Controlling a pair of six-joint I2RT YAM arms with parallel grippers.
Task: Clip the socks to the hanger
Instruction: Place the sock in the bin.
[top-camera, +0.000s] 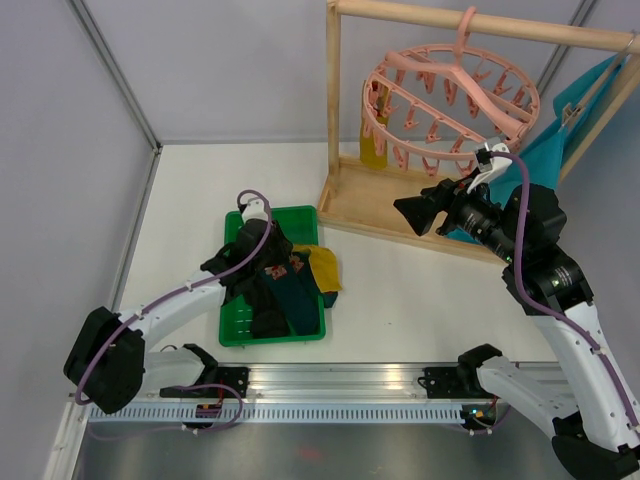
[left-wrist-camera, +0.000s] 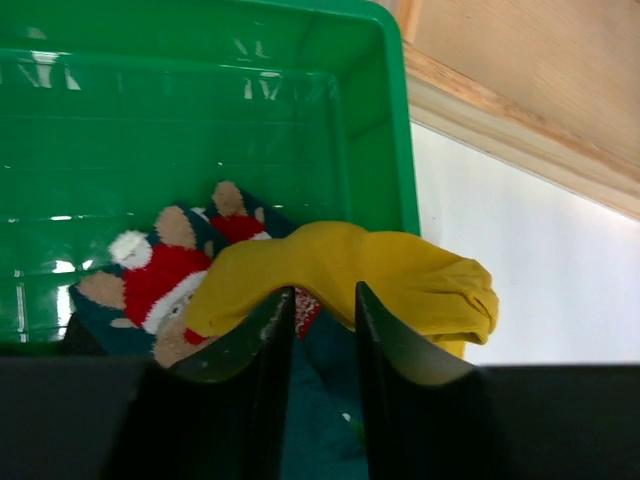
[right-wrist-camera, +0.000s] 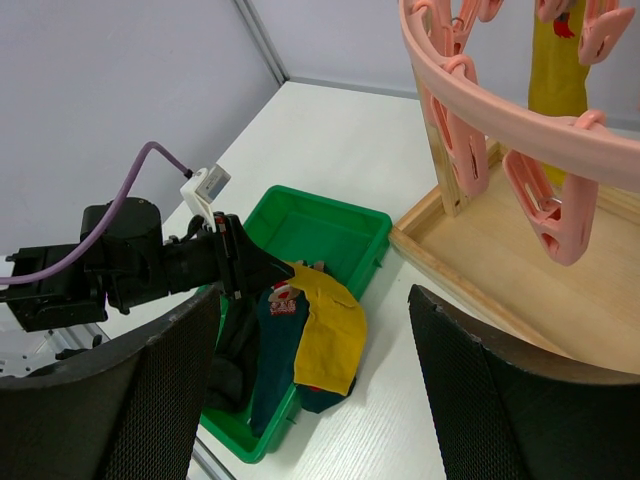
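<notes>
The socks (top-camera: 283, 285) are mostly in a heap in the green tray (top-camera: 270, 339), left of centre in the overhead view. One mustard sock (top-camera: 373, 146) already hangs from a peg on the left side of the pink hanger (top-camera: 450, 105), at the upper right of that view. My right wrist view shows the same sock dangling at its top right. So I count one sock done and the rest left.

In the tray I can make out a second yellow sock (left-wrist-camera: 350, 270) draped over the tray's right edge. There are also dark teal ones with red-and-white bears beside it, along with black ones.

My left pincer (left-wrist-camera: 320, 295) is down in the tray, its jaws standing a narrow gap apart. The yellow sock arches across just past the tips. I see dark teal cloth through the gap and no yellow pinched between the fingers, so I judge nothing is gripped there yet.

My right pincer (right-wrist-camera: 315, 300) is spread wide and holds nothing. It sits just below the hanger's rim, right of centre in the overhead view, near the pegs.

The hanger hooks over the top bar of the wooden rack (top-camera: 400, 215), and a teal cloth (top-camera: 560, 130) hangs at the far right.

What remains, as I judge it, is to lift each sock from the tray, carry it up to a free peg and clip it. Many pegs are bare.
</notes>
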